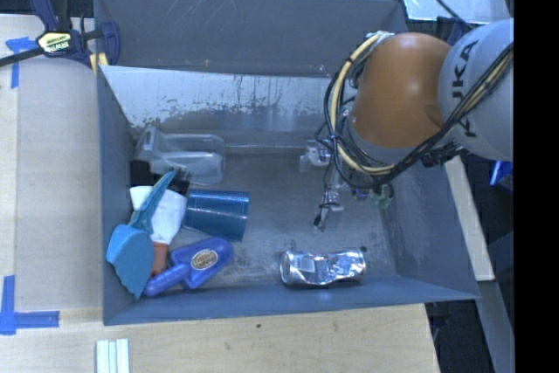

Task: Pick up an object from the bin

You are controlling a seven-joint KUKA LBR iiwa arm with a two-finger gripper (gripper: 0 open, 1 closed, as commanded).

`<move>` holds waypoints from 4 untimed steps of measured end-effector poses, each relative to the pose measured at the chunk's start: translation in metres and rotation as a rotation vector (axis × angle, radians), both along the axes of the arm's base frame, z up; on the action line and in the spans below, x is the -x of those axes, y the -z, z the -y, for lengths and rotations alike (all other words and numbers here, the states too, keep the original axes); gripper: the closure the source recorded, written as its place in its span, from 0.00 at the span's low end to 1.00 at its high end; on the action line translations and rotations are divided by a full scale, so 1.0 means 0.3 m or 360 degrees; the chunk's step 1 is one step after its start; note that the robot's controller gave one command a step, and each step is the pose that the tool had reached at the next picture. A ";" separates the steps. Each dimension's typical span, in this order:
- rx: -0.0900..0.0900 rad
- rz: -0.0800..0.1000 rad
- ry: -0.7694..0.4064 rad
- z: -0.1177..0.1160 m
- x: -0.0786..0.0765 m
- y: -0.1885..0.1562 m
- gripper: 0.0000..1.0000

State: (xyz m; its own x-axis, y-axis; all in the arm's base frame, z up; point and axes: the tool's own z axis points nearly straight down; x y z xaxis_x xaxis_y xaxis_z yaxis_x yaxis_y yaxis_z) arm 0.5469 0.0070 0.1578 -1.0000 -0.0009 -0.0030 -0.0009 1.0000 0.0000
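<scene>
Since the crumpled silver drink can (323, 268) lies alone by the near wall of the bin (253, 39), at 6 o'clock from the gripper (327, 214), it seems the easiest pick: descend straight and close across its narrow width. I cannot tell how far open the claw is, or whether it grips anything. A blue cup (217, 214) lies at 9 o'clock, with a clear bottle (179, 155) farther off at 10.

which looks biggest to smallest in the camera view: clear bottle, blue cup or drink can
1. clear bottle, largest, though its edges are faint.
2. drink can and blue cup look about alike, so I won't rank them.
</scene>
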 end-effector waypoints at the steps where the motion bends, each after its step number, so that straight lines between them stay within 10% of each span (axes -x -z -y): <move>1: 0.0001 0.0003 -0.0395 0.057 0.190 0.286 0.00; 3: -0.0001 -0.0001 -0.0335 -0.063 0.201 0.194 0.00; 4: 0.0002 0.0006 -0.0079 0.066 0.204 0.293 0.00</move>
